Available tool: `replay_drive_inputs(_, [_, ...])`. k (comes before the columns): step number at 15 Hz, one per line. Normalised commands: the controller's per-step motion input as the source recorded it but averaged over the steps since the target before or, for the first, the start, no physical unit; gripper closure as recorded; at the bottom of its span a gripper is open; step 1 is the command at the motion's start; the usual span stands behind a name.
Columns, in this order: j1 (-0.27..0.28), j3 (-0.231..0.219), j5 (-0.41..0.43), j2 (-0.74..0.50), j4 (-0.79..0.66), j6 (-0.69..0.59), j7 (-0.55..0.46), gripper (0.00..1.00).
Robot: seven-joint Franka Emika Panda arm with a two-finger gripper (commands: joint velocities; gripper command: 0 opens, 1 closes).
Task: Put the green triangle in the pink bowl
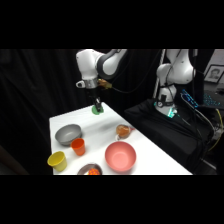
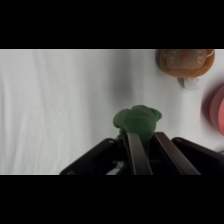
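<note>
The gripper (image 2: 144, 145), fingers clamped on the green triangle (image 2: 137, 120), sits upper centre in the side view, the pink bowl (image 1: 120, 156) well below it.

White rounded arm links with dark grey joints; black end effector (image 2: 145, 150) linkage (two flat dark fingers).

Three bowls around the orange cup (image 1: 77, 146) on the counter (image 1: 145, 147): one pink bowl (image 1: 120, 156) to its right, one grey metal bowl (image 1: 68, 133) just behind it, one small dark bowl (image 1: 90, 170) in front. Two cups: the orange one, one yellow cup (image 1: 57, 160) to its left. One green triangle (image 1: 97, 111) far behind. One amber glass mug (image 1: 123, 131) to the right.
</note>
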Motion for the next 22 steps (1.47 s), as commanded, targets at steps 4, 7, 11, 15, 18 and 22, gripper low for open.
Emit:
replay_drive_inputs(4, [0.117,0.006,-0.115,-0.25,-0.11,-0.11,0.10,0.94])
replay_drive_inputs(7, [0.128,0.039,-0.136,-0.25,-0.13,-0.07,0.19,0.94])
replay_drive_inputs(11, [0.149,0.073,-0.122,-0.21,-0.15,-0.01,0.31,0.94])
replay_drive_inputs(15, [0.146,0.082,-0.080,-0.16,-0.12,0.01,0.39,0.94])
replay_drive_inputs(18, [0.115,0.065,-0.059,-0.15,-0.10,-0.01,0.32,0.95])
replay_drive_inputs(22, [0.102,0.065,-0.053,-0.15,-0.07,-0.03,0.27,0.95])
